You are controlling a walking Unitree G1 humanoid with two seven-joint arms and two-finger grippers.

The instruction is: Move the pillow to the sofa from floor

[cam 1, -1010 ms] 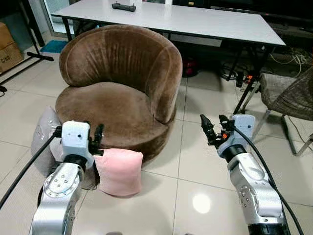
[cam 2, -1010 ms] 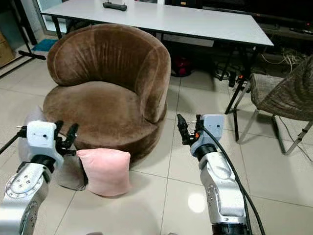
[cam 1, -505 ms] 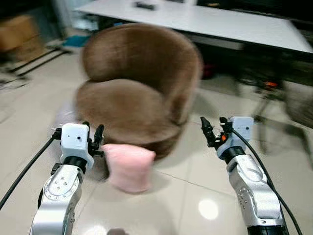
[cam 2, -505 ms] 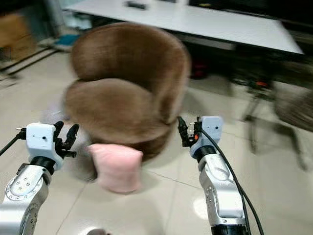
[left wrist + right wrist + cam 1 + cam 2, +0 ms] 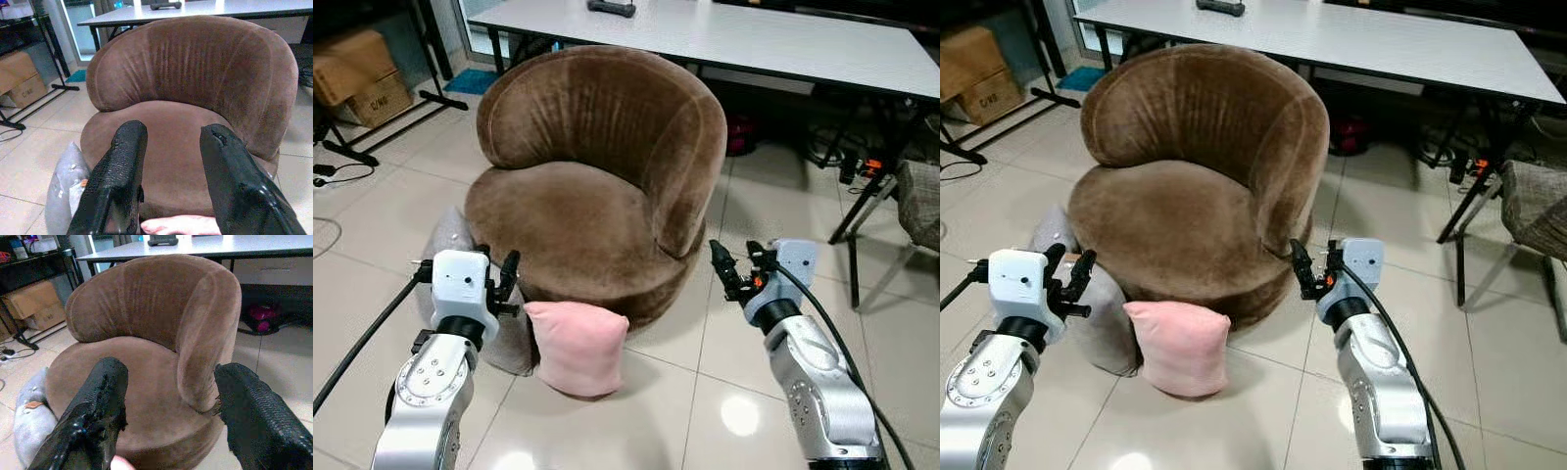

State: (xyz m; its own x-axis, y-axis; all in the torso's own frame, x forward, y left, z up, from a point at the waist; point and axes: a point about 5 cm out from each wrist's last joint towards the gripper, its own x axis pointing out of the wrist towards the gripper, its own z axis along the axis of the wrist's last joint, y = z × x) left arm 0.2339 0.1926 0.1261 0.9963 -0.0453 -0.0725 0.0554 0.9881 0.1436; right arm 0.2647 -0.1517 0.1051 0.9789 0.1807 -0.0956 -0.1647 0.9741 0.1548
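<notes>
Plump pink pillow upright against sofa

The left gripper had its jaws apart, with a clear gap between the two black fingers. Beyond them stood a round brown sofa with a high curved back. A grey pillow leaned against its base on the tiled floor. A strip of the pink pillow showed low between the fingers, in front of the sofa. Behind the sofa was a white bench carrying a dark object. A cardboard box stood to one side.
</notes>
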